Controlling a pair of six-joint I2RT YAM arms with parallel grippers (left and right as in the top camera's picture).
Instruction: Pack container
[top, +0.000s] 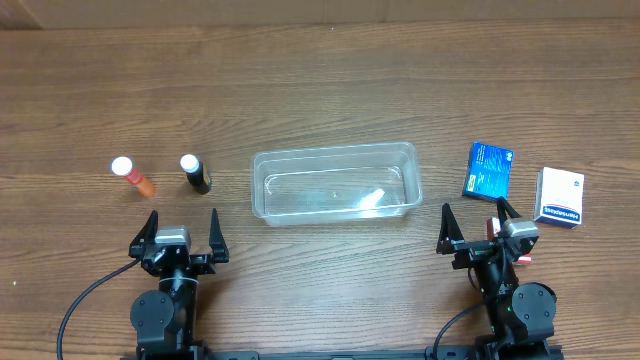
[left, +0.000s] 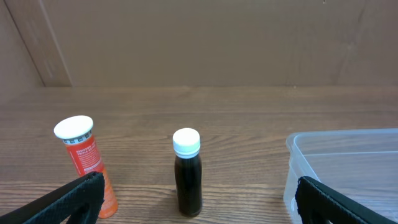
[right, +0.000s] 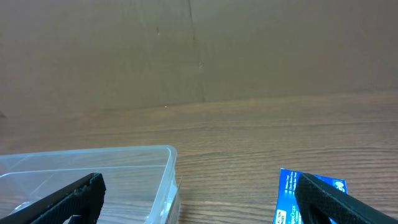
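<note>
Clear plastic container at the middle of the table, two robot arms nearby.
The left gripper and right gripper are both spread apart. Two bottles stand left of it, three boxes right.

table: brown wood-grain top | wall: plain brown panels | light: even

orange tube | dark bottle (both white-capped) | blue box | white box | wooden table
</note>
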